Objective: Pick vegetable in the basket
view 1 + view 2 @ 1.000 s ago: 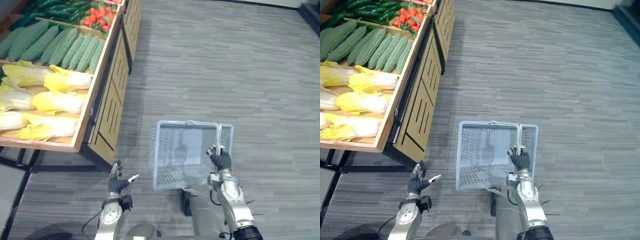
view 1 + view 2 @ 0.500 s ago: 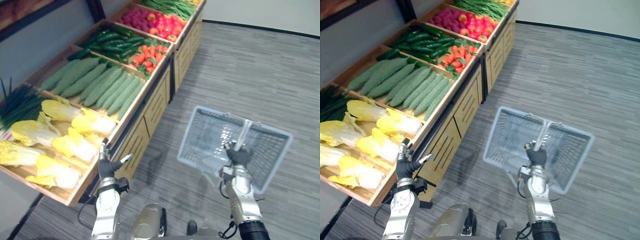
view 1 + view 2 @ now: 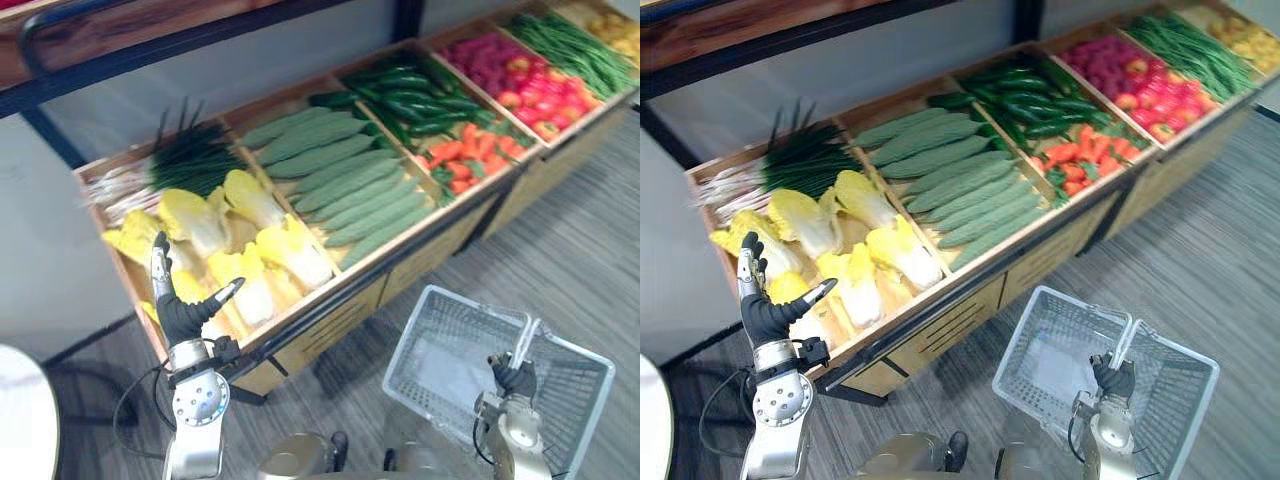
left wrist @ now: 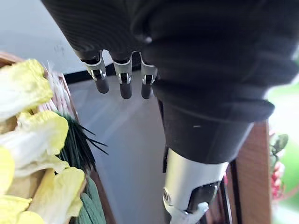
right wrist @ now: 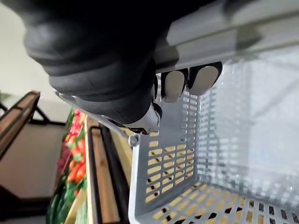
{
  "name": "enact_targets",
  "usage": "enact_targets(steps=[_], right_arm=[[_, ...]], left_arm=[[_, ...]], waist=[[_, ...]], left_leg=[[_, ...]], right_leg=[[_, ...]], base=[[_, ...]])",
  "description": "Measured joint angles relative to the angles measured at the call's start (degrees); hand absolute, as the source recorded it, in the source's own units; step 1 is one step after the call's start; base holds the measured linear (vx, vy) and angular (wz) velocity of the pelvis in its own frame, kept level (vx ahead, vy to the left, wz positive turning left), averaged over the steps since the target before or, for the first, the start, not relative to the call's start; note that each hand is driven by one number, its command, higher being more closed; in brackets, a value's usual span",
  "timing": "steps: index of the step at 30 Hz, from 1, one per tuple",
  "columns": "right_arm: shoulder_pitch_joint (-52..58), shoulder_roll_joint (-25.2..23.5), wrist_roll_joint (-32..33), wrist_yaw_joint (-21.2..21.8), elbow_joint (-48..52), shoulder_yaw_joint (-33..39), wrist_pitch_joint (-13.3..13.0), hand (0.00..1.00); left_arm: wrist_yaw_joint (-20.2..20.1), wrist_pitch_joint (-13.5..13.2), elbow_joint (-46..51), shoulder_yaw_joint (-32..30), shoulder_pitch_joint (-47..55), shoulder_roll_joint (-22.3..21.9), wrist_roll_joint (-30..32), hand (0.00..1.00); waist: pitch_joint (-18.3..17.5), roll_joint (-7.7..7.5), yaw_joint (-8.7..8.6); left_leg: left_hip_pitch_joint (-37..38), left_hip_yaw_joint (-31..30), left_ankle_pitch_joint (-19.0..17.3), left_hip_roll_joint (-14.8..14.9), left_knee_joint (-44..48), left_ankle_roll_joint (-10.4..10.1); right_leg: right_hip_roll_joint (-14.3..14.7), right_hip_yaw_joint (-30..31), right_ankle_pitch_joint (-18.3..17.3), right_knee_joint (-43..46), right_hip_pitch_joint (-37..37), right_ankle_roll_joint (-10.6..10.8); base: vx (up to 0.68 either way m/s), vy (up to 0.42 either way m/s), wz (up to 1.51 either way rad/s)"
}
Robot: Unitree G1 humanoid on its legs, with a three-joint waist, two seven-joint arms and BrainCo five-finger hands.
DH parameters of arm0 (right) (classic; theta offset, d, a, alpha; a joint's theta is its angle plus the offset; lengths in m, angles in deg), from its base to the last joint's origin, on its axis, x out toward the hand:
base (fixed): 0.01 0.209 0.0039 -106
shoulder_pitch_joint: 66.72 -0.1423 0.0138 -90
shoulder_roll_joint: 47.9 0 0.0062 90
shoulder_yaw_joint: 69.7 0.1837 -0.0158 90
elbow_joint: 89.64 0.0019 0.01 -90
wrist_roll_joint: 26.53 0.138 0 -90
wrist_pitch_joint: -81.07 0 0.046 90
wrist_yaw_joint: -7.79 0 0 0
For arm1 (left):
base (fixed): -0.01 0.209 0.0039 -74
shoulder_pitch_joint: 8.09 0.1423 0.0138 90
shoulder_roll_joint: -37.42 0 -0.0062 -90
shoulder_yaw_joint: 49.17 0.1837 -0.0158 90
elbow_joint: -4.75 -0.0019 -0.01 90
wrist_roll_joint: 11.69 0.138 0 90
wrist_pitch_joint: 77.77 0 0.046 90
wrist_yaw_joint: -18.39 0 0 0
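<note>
The right hand (image 3: 1112, 378) is gripping the handle (image 3: 1124, 338) of the grey mesh basket (image 3: 1038, 345) beside the wooden stand (image 3: 935, 332) — yellow cabbages (image 3: 890, 250) and green gourds (image 3: 960, 190) are lying in neighbouring compartments. The left hand (image 3: 765, 310) is hovering wide open by the cabbages.

A long slanted wooden display stand (image 3: 1038, 272) stands on grey plank floor (image 3: 1230, 260); behind it a grey wall panel (image 3: 840, 75), beside its left end a white rounded surface (image 3: 14, 420).

One pale grey plastic mesh basket (image 3: 1035, 345) and one long wooden produce stand (image 3: 950, 320) are showing. About six yellow leafy cabbages (image 3: 902, 252) are lying there; the bumpy green gourds (image 3: 960, 190) are lying too tightly packed to count.
</note>
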Motion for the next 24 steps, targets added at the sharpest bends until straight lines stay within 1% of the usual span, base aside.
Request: enact_targets(steps=[1, 2, 3, 4, 5, 6, 7, 8, 10, 11, 12, 13, 14, 15, 16, 17, 18, 20, 22, 23, 24], right_arm=[[1.45, -0.55, 0.04, 0.45, 1.09, -0.02, -0.16, 1.0], [2.14, -0.86, 0.15, 0.51, 1.27, -0.06, -0.2, 1.0], [3.34, -1.28, 0.58, 0.51, 1.72, -0.09, -0.2, 1.0], [4.74, -2.1, 1.28, 0.15, 1.8, 0.17, -0.3, 1.0], [5.66, -2.53, 1.23, 0.21, 1.8, 0.06, -0.27, 1.0], [5.67, -1.42, 1.54, 0.57, 0.35, -0.11, 0.13, 1.0], [6.28, -1.4, 2.42, 0.44, 0.22, -0.33, 0.31, 1.0], [6.44, -1.32, 2.43, 0.43, 0.22, -0.32, 0.3, 1.0], [7.27, -0.65, 2.41, 0.39, -0.08, 0.3, 0.06, 1.0], [8.28, 0.32, 2.46, 0.46, -0.16, 0.2, 0.17, 1.0], [8.49, 0.35, 2.5, 0.47, -0.31, 0.21, 0.18, 1.0], [8.63, 0.54, 2.52, 0.46, -0.38, 0.26, 0.14, 1.0], [8.42, 0.53, 2.92, 0.46, -1.11, 0.21, 0.09, 1.0], [8.21, 0.52, 3.24, 0.47, -2.07, 0.23, -0.05, 1.0], [8.15, 0.54, 3.59, 0.6, -3.28, 0.09, -0.03, 1.0], [8.11, 0.56, 3.74, 0.7, -3.88, 0.01, -0.02, 1.0], [8.08, 0.62, 4.01, 0.78, -4.73, 0.02, 0.23, 1.0], [8.13, 0.58, 4.23, 1.08, -5.09, -0.11, 0.24, 1.0], [8.13, 0.61, 4.21, 1.83, -5.17, -0.54, 0.24, 1.0], [8.11, 0.64, 4.21, 1.9, -5.17, -0.6, 0.24, 1.0], [7.83, 0.86, 4.2, 2.12, -5.17, -0.89, 0.24, 1.0]], left_arm=[[0.07, 0.23, 0.0, 1.0, -0.24, -0.39, 0.0, 0.0], [0.12, 0.23, 0.0, 1.41, -0.3, -0.45, 0.0, 0.0], [0.14, 0.26, -0.04, 2.02, -0.57, -0.44, 0.0, 0.0], [0.15, 0.28, -0.05, 2.03, -0.53, -0.52, -0.02, 0.0], [0.18, 0.27, -0.04, 2.01, -0.55, -0.47, -0.01, 0.0], [0.29, 0.69, -1.45, 1.71, -0.71, -1.63, 0.0, 0.0], [0.22, 1.12, -2.03, 1.51, -0.13, -2.68, 0.01, 0.0], [0.43, 1.07, -2.19, 1.53, 0.11, -2.88, -0.02, 0.0], [0.27, 0.97, -4.76, 1.5, -1.33, -2.92, -0.54, 0.0], [-0.09, 0.98, -7.1, 1.45, -2.99, -2.95, -1.13, 0.0], [-0.19, 0.98, -8.24, 1.35, -3.66, -2.92, -1.94, 0.0], [-0.2, 1.05, -10.02, 1.29, -4.76, -2.82, -2.72, 0.0], [-0.17, 1.11, -11.82, 1.23, -5.77, -2.33, -3.09, 0.0], [-0.18, 1.16, -12.84, 1.25, -6.36, -1.98, -3.11, 0.0], [-0.17, 1.24, -14.11, 1.23, -7.29, -1.33, -3.11, 0.0], [-0.19, 1.42, -14.78, 1.23, -7.81, -0.94, -3.11, 0.0], [-0.21, 1.64, -15.94, 1.2, -8.7, -0.22, -3.18, 0.0], [-0.25, 2.0, -17.19, 1.1, -9.59, 1.28, -4.08, 0.0], [-0.25, 2.34, -20.29, 0.82, -11.31, 3.63, -4.32, 0.0], [-0.25, 2.38, -21.4, 0.85, -11.97, 4.11, -4.32, 0.0], [-0.22, 2.76, -23.46, 0.87, -13.29, 4.96, -4.32, 0.0]], waist=[[-0.18, -0.26, -0.06], [-0.53, -0.61, -0.19], [-0.92, -1.55, -0.53], [-1.46, -3.42, 0.01], [-1.86, -5.06, 0.05], [-2.03, -3.68, -0.18], [-2.73, -2.55, 0.07], [-2.86, -2.32, 0.14], [-2.98, -2.08, -0.14], [-2.96, -2.13, -0.15], [-2.93, -2.23, -0.16], [-2.92, -2.44, -0.24], [-3.1, -3.16, -0.23], [-3.15, -3.29, -0.61], [-3.28, -3.61, -1.53], [-3.3, -3.63, -1.89], [-3.51, -3.7, -1.85], [-4.13, -4.05, -1.9], [-4.85, -4.94, -1.9], [-5.01, -5.12, -1.92], [-5.16, -5.46, -2.22]], left_leg=[[0.8, -3.48, -0.74, -0.01, 0.69, -0.87], [0.84, -5.34, -1.03, -0.01, 0.94, -1.36], [0.65, -8.11, -1.9, -0.24, 2.35, -2.86], [-0.08, -8.99, -3.3, -1.36, 4.74, -5.09], [-0.69, -8.74, -4.39, -2.27, 6.08, -6.25], [-1.36, -9.15, -5.84, -1.0, 7.91, -7.3], [-1.91, -8.83, -6.09, 1.05, 8.04, -7.77], [-1.87, -8.64, -5.96, 2.2, 6.84, -7.96], [-1.68, -7.44, -5.29, 4.65, 3.08, -9.01], [-1.68, -6.64, -4.83, 5.46, 1.97, -9.09], [-1.68, -6.27, -4.43, 5.55, 1.4, -8.57], [-1.8, -5.8, -3.99, 5.5, 0.76, -8.65], [-1.78, -4.11, -3.51, 5.66, -0.57, -7.83], [-2.19, -1.89, -3.56, 6.76, -1.22, -7.31], [-2.69, 1.96, -3.18, 8.39, -1.93, -7.49], [-2.63, 2.68, -2.54, 8.71, -2.46, -8.18], [-2.33, 3.36, -1.21, 8.77, -3.43, -8.42], [-2.02, 3.49, -0.18, 8.5, -4.94, -8.76], [-1.31, 4.06, 1.22, 8.58, -7.43, -9.1], [-1.23, 4.09, 1.57, 8.64, -8.08, -9.15], [-1.16, 4.14, 2.3, 8.81, -9.18, -9.43]], right_leg=[[1.41, 4.23, -0.01, -3.08, -1.55, 0.03], [1.98, 6.11, 0.0, -5.0, -2.23, 0.04], [2.25, 8.91, 0.5, -9.93, -2.49, 0.02], [0.53, 9.7, 4.29, -17.27, -1.86, -0.59], [-1.1, 9.83, 8.79, -20.65, -1.45, 0.16], [-0.64, 7.03, 8.28, -19.75, -0.81, 0.57], [0.07, 4.17, 8.51, -20.92, 0.16, 0.08], [0.39, 2.7, 8.48, -21.46, 0.52, -0.33], [0.59, -0.72, 8.47, -21.57, 1.25, -0.44], [0.5, -2.33, 8.46, -21.62, 1.67, -0.61], [0.28, -2.96, 8.3, -21.68, 1.87, -1.06], [-0.25, -3.97, 7.87, -21.69, 2.15, -1.79], [-1.13, -4.77, 7.43, -21.67, 2.06, -2.49], [-1.52, -5.49, 7.42, -21.76, 2.13, -2.51], [-2.18, -6.54, 7.4, -21.86, 2.37, -2.51], [-2.45, -7.0, 7.4, -22.04, 2.71, -2.51], [-2.93, -7.27, 7.42, -22.46, 2.94, -2.47], [-3.24, -7.09, 7.66, -23.04, 2.95, -2.15], [-3.27, -6.89, 8.33, -24.23, 2.97, -2.12], [-3.25, -6.94, 8.5, -24.54, 2.95, -2.16], [-3.16, -7.04, 8.87, -25.37, 2.92, -2.13]], base=[[0.23, -0.13, 1.39], [0.36, -0.268, 1.58], [0.29, -0.269, 1.57], [0.34, -0.329, 1.49], [0.26, -0.299, 1.23], [0.18, -0.229, 1.11], [0.2, -0.25, 1.03], [0.14, -0.211, 0.86], [0.06, -0.233, 0.81], [-0.02, -0.144, 0.73], [-0.04, -0.095, 0.57], [-0.07, -0.064, 0.4], [-0.08, -0.055, 0.41], [-0.11, -0.044, 0.47], [-0.1, -0.031, 0.48], [-0.11, -0.024, 0.45], [-0.11, 0.011, 0.23], [-0.09, 0.018, 0.07], [0.0, 0.0, 0.0], [0.0, 0.0, 0.0], [0.01, -0.033, 0.02]])
